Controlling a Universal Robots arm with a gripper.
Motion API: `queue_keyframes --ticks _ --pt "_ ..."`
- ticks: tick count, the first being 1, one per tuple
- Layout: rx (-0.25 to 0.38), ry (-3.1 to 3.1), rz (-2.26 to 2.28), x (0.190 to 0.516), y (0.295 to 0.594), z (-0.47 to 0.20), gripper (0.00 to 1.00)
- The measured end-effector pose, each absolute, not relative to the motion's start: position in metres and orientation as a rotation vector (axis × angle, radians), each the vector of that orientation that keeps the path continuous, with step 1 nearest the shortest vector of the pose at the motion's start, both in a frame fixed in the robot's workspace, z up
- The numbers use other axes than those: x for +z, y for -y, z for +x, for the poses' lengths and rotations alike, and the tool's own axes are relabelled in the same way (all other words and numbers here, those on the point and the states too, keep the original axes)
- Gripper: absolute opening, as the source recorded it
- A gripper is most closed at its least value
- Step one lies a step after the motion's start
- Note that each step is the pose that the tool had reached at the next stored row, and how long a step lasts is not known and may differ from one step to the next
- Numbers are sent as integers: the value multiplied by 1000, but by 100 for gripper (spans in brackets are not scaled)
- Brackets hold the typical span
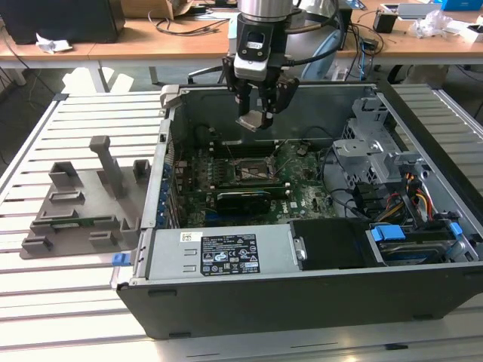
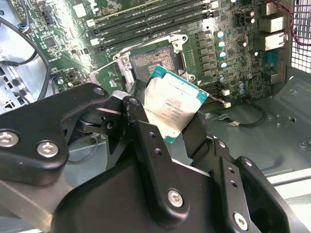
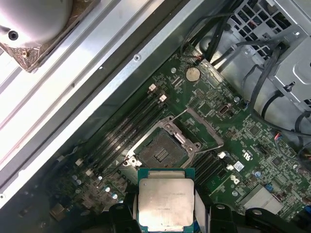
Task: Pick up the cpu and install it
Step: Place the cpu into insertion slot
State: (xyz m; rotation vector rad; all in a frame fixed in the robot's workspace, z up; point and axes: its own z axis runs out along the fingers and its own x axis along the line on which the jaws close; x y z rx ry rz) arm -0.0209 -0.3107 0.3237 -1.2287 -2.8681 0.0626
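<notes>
My gripper (image 1: 256, 119) is shut on the cpu (image 3: 165, 200), a flat square chip with a silver top and green edge, also seen as the cpu (image 2: 170, 110) in the second wrist view and the cpu (image 1: 254, 121) in the exterior view. It hangs in the air inside the open computer case, above the motherboard. The black socket (image 3: 161, 151) with its metal frame swung open lies on the board a little beyond the chip; the socket (image 1: 250, 170) sits below the gripper in the exterior view.
The open computer case (image 1: 226, 260) lies on a slatted metal table. Drive cages and cable bundles (image 1: 392, 188) fill the side at the exterior view's right. Memory slots (image 3: 126, 131) run beside the socket. A grey plastic tray (image 1: 83, 207) stands at the exterior view's left.
</notes>
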Motion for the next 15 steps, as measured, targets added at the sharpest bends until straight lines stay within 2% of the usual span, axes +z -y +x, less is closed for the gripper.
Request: queue_keyframes --ticks 15 --pt "61 2816 -1341 324 311 -21 55"
